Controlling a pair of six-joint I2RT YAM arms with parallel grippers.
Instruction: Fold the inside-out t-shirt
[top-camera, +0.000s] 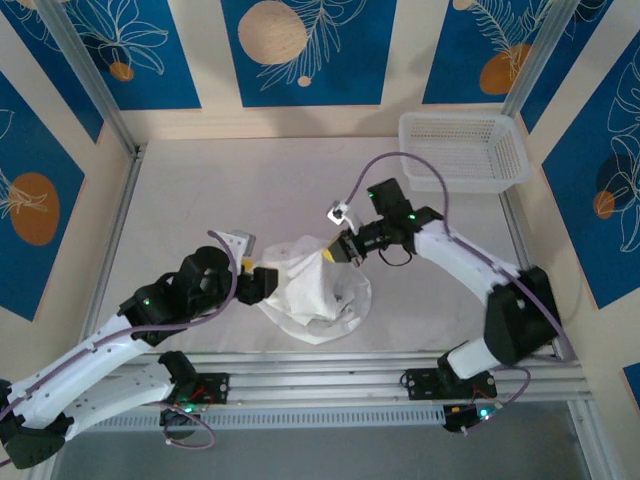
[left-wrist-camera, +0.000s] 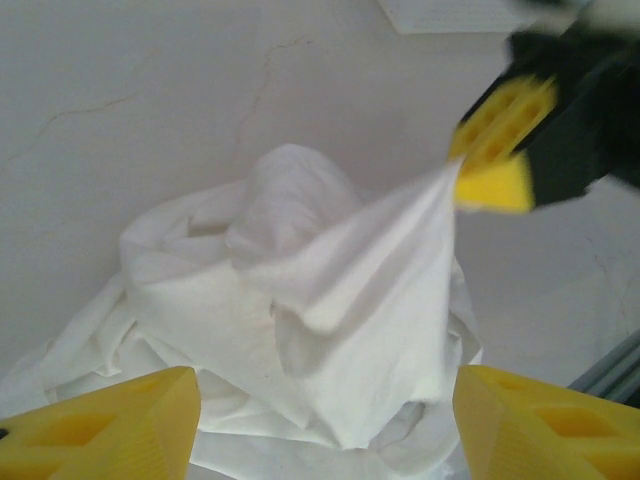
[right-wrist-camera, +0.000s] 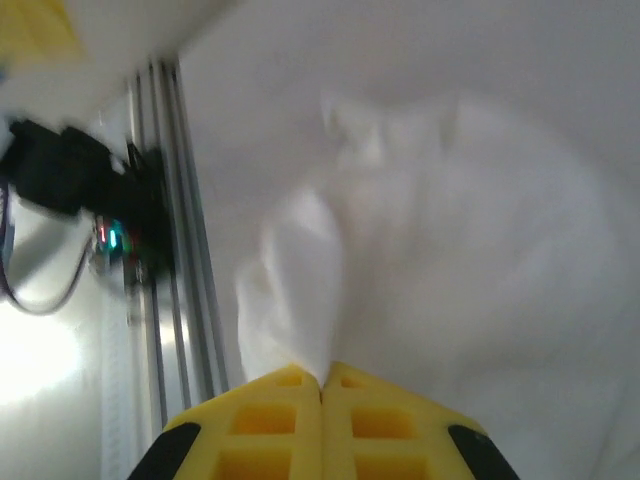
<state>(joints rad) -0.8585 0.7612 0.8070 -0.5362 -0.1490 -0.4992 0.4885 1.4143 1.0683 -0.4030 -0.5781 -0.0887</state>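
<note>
The inside-out t-shirt (top-camera: 312, 295) lies bunched in a white heap near the table's front middle. My right gripper (top-camera: 338, 250) is shut on a pinch of its fabric at the heap's upper right, and the cloth rises in a taut peak to the yellow jaws (right-wrist-camera: 322, 378). In the left wrist view that same gripper (left-wrist-camera: 455, 170) holds the cloth's tip above the t-shirt (left-wrist-camera: 300, 320). My left gripper (top-camera: 262, 282) stands open at the heap's left edge, its yellow fingers (left-wrist-camera: 110, 425) wide on either side of the near fabric, touching nothing that I can see.
A white mesh basket (top-camera: 462, 150) stands at the back right corner. Aluminium rails (top-camera: 330, 375) run along the table's near edge, just in front of the heap. The right arm's cable (top-camera: 400, 170) loops over the table behind the shirt.
</note>
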